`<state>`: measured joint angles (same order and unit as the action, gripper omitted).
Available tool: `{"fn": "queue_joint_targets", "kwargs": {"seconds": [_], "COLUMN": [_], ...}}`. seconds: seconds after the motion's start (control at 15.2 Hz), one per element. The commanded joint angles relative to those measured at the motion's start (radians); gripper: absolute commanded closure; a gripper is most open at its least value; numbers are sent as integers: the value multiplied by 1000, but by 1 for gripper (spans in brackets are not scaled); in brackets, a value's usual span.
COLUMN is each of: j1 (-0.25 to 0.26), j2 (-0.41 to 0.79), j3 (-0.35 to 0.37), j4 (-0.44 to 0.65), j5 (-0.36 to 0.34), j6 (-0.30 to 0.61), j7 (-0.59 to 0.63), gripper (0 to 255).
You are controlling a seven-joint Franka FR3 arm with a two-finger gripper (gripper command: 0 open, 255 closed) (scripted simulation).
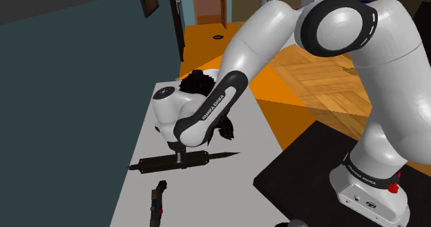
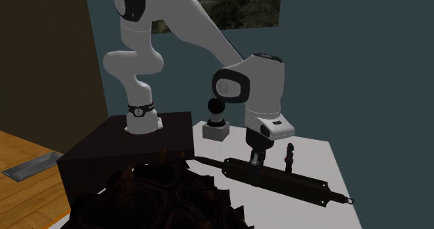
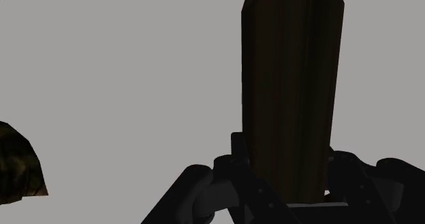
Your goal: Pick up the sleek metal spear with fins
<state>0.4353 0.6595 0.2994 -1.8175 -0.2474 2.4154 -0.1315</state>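
While the gripper point(image 1: 181, 154) clasps the dark spear point(image 1: 155, 164) mid-shaft as it lies on the grey table point(image 1: 207, 191), I judge a slow, straight lift best, keeping both ends level. I can hardly make out its fins, and the shaft's far end is cut off in the wrist view.

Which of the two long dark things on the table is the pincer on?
The longer spear with the pointed tip; the pincer clasps its middle. The short stick lies apart, untouched.
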Motion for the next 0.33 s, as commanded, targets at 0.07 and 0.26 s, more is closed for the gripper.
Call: {"fn": "queue_joint_targets", "kwargs": {"seconds": [0.07, 0.26], "j1": [-7, -9], "j2": [-33, -44], "j3": [10, 13], "j4": [-7, -8], "j5": [11, 15], "j6": [-25, -35], "j7": [-5, -7], "gripper": [255, 255]}}
